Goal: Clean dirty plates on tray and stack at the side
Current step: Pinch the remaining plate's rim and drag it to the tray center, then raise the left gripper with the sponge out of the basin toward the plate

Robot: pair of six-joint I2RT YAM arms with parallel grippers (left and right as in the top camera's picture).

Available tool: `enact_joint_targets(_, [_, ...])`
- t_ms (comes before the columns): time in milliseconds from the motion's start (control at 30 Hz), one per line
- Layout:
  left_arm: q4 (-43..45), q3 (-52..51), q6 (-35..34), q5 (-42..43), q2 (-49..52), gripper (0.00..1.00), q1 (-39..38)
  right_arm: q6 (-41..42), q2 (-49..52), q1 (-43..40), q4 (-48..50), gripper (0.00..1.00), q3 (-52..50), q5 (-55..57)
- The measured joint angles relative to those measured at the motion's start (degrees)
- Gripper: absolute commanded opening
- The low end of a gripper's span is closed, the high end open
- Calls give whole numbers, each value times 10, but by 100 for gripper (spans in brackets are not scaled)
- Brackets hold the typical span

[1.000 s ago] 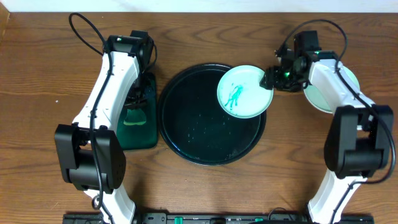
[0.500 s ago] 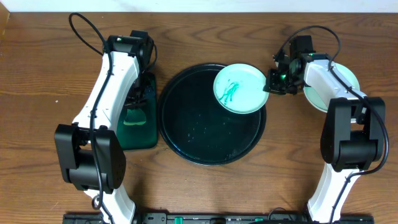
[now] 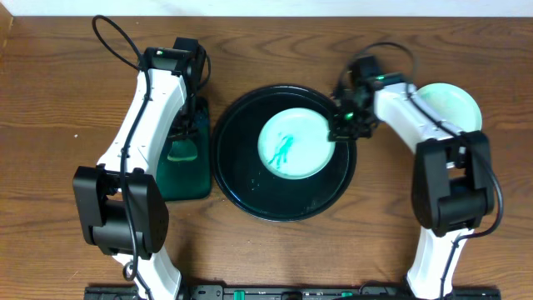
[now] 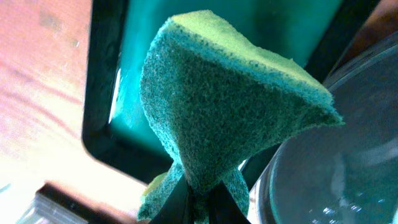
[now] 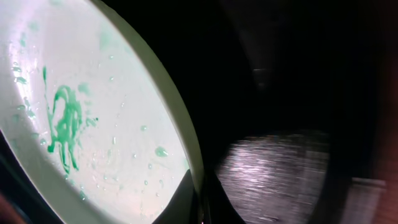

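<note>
Overhead shows the large round glossy black tray (image 3: pixel 250 196) in the middle of the brown wood-grain tabletop (image 3: pixel 50 100). On it lies one small round pale plate with a green paint smear (image 3: pixel 304 154), almost at the tray's centre. The right gripper (image 3: pixel 338 132) sits at that plate's 2 o'clock rim. The right wrist view shows its jaws pressed together on the rim's edge, pinching the plate, with the smear and scattered green droplets plain on the plate's face, so this plate is not yet cleaned. Out at 2 o'clock of the tray, on bare wood, lies a pale mint round plate (image 3: pixel 454 104), partly hidden behind the right arm. I judge it to be already set at the side. Whether another plate lies under it cannot be told, and no third plate shows separately. At 9 o'clock of the black tray stands a rectangular dark-green tray (image 3: pixel 190 185). Above it the left gripper (image 4: pixel 196 198) has its jaws pinching a green scouring sponge (image 4: pixel 230 106), well apart from the smeared plate. By my reckoning the task is partway: at least one plate is parked aside, while the smeared one awaits wiping with the sponge and then stacking on the mint plate.
</note>
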Motion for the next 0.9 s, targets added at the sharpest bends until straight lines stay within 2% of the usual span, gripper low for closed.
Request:
enact_joint_targets(167, [74, -23, 17, 0, 0, 8, 0, 4, 0, 53, 11, 1, 0, 5])
enact_joint_targets(367, [148, -111, 27, 0, 1, 8, 0, 9, 0, 64, 13, 1, -1, 10])
enact_joint_targets(633, [198, -188, 33, 5, 4, 7, 19, 10, 0, 64, 12, 1, -1, 13])
enact_joint_targets(900, [227, -209, 34, 74, 17, 7, 59, 10, 0, 64, 5, 1, -1, 15])
